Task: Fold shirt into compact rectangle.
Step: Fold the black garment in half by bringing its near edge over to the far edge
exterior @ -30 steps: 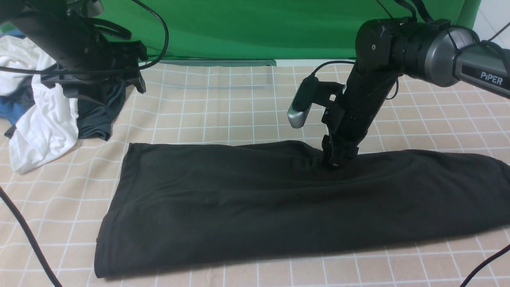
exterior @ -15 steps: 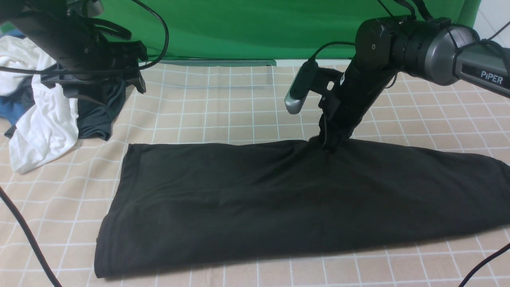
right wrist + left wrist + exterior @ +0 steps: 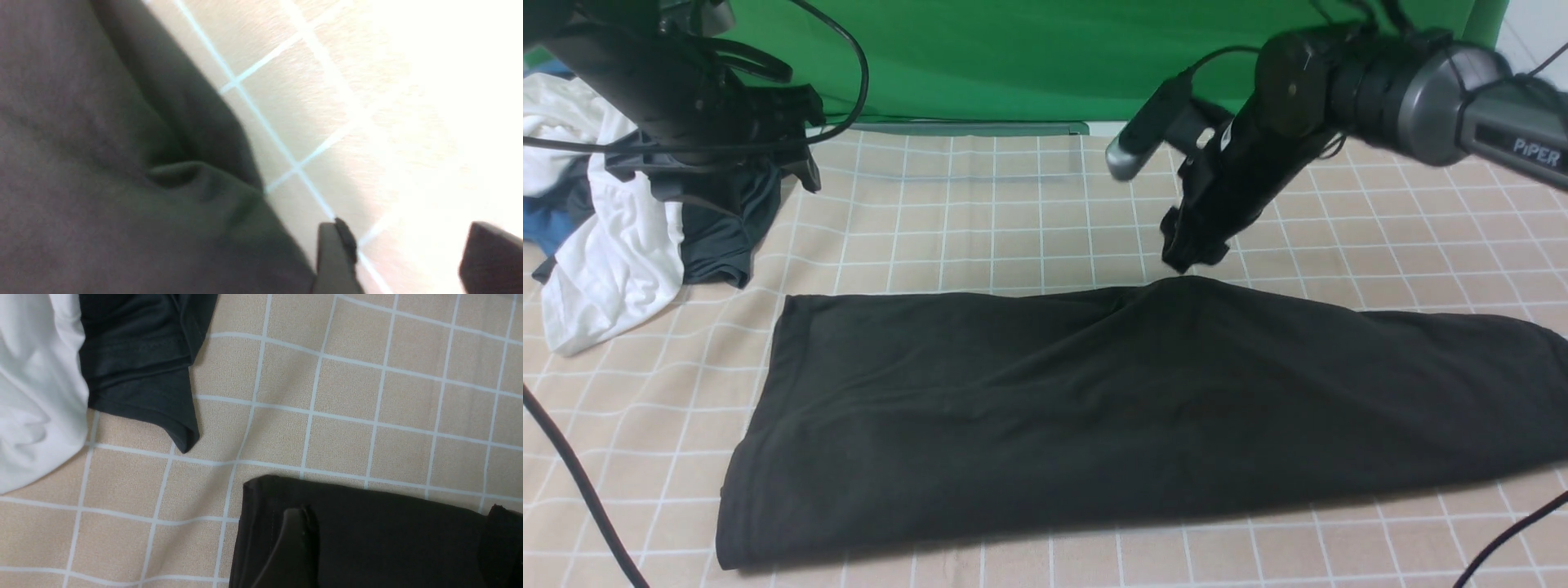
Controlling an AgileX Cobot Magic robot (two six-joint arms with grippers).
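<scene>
Release is the news here: the right gripper (image 3: 1192, 260), which a second ago was pressed down into the far edge of the shirt (image 3: 1094, 408) and half a second ago was pinching that edge up into a small peak, now hangs clear above the cloth with nothing between its fingers (image 3: 333, 253). The right wrist view shows the two dark tips apart, with bare checked tablecloth (image 3: 980, 229) visible between them, so the jaws stand open and empty. The cloth it dropped has settled back into a soft hump at the middle of the far edge, with a small pucker left in the fabric just beside the fingertips.

The shirt itself lies on the tablecloth as a long dark band, already folded lengthwise, running from the robot's left to beyond its right, flat apart from that hump. It has not shifted otherwise.

The left gripper (image 3: 392, 547) hovers near the far-left corner of the band, its jaws spread wide and holding nothing, as it did before. Farther left sit a white garment (image 3: 613, 245) and a dark grey garment (image 3: 727, 229), well apart from the work.

My reading is that the tug was a tidying of the far edge, now finished; the crosswise folds that would make a compact rectangle remain to be done.
</scene>
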